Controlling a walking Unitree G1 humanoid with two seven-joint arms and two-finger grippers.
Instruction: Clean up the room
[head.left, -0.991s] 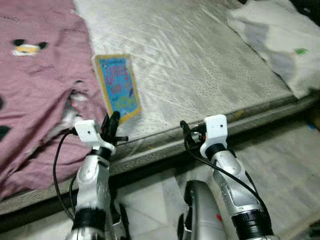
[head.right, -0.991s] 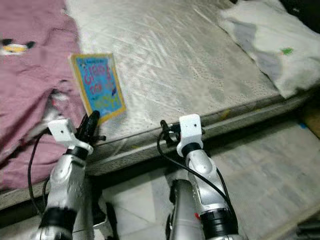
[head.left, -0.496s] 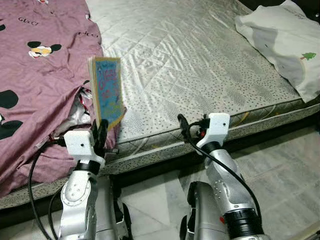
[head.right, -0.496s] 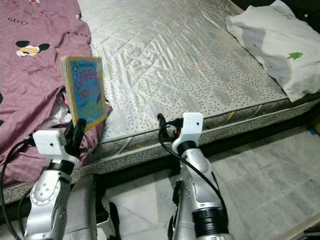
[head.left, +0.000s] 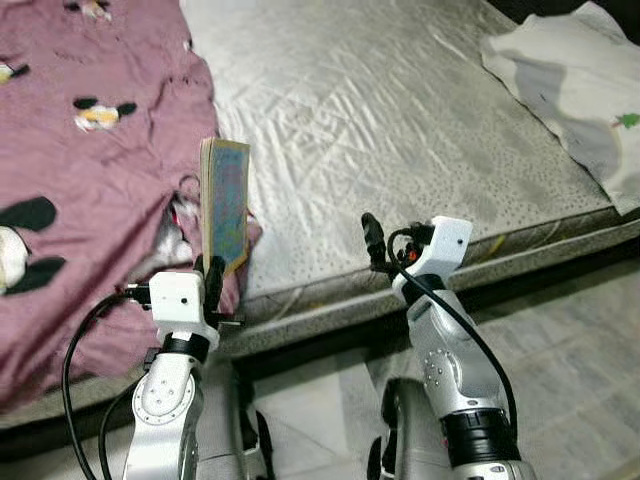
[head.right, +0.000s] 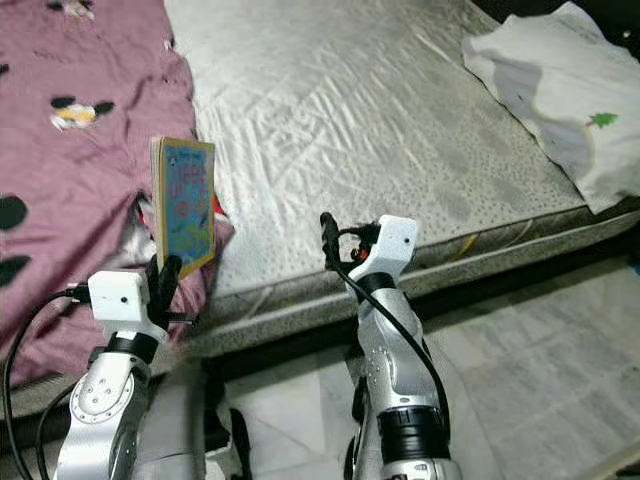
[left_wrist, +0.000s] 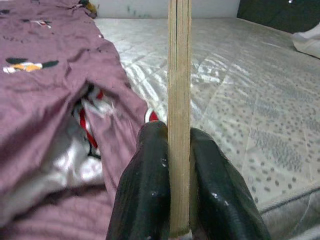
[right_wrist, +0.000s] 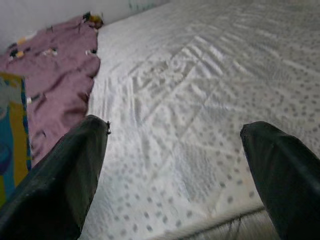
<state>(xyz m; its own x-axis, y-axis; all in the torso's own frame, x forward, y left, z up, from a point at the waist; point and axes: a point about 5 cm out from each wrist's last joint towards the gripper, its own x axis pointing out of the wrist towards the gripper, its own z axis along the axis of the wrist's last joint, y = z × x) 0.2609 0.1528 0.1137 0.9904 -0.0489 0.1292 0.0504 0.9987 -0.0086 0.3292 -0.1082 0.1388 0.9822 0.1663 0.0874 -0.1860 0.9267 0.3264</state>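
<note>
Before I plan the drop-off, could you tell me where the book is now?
The book stands upright in the left tool, at the robot's left above the mattress edge beside the purple blanket.

A bare mattress (head.left: 400, 130) fills the frame's middle, a purple blanket (head.left: 90, 200) lying left, a white pillow (head.left: 570, 100) upper right.
</note>
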